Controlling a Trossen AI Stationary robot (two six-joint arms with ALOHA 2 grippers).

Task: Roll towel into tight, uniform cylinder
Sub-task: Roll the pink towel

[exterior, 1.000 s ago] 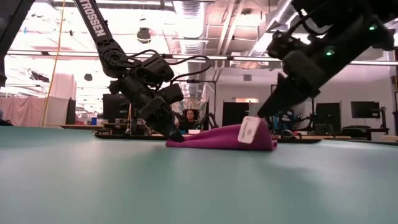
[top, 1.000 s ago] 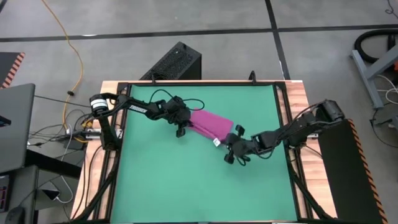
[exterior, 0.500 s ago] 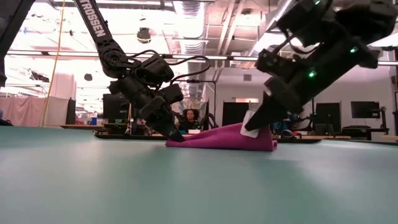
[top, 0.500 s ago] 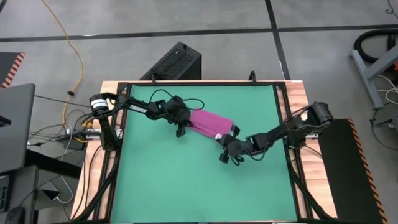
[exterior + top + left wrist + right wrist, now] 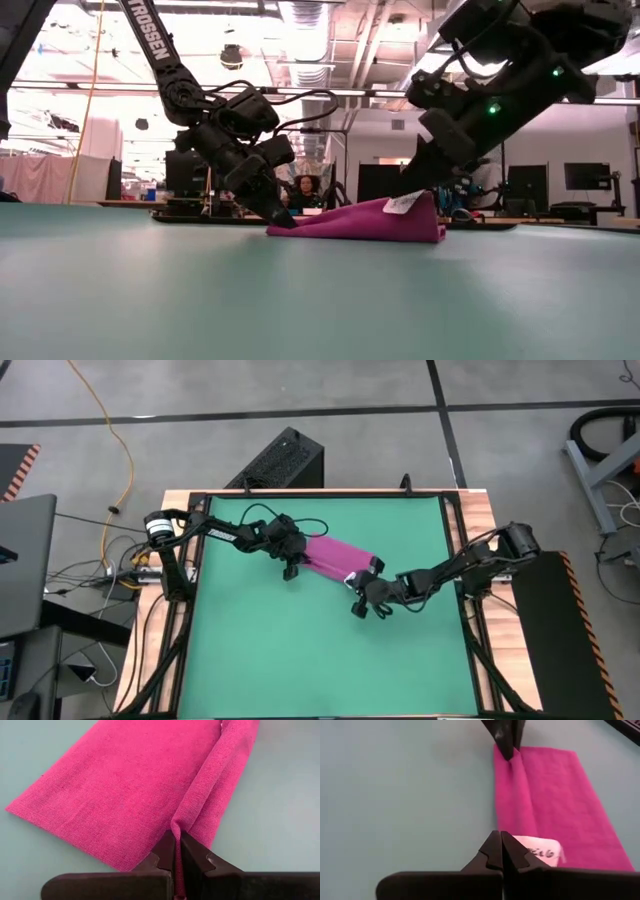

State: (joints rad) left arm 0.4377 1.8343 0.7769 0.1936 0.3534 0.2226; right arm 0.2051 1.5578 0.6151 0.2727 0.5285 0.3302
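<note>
Towel (image 5: 335, 557), magenta-pink and partly folded, is spread on the green mat (image 5: 300, 650) near the middle of the worktop (image 5: 478, 520). One end is pinched into a raised ridge by the left pincer (image 5: 176, 851), whose fingers are closed tight on the cloth. At the opposite end, beside the white tag (image 5: 540, 851), the right pincer (image 5: 501, 851) is pressed together at the towel's edge; whether cloth is caught between its fingers cannot be told.

A green mat (image 5: 300, 650) covers the table (image 5: 487, 520), the towel (image 5: 335, 557) lying on it
</note>
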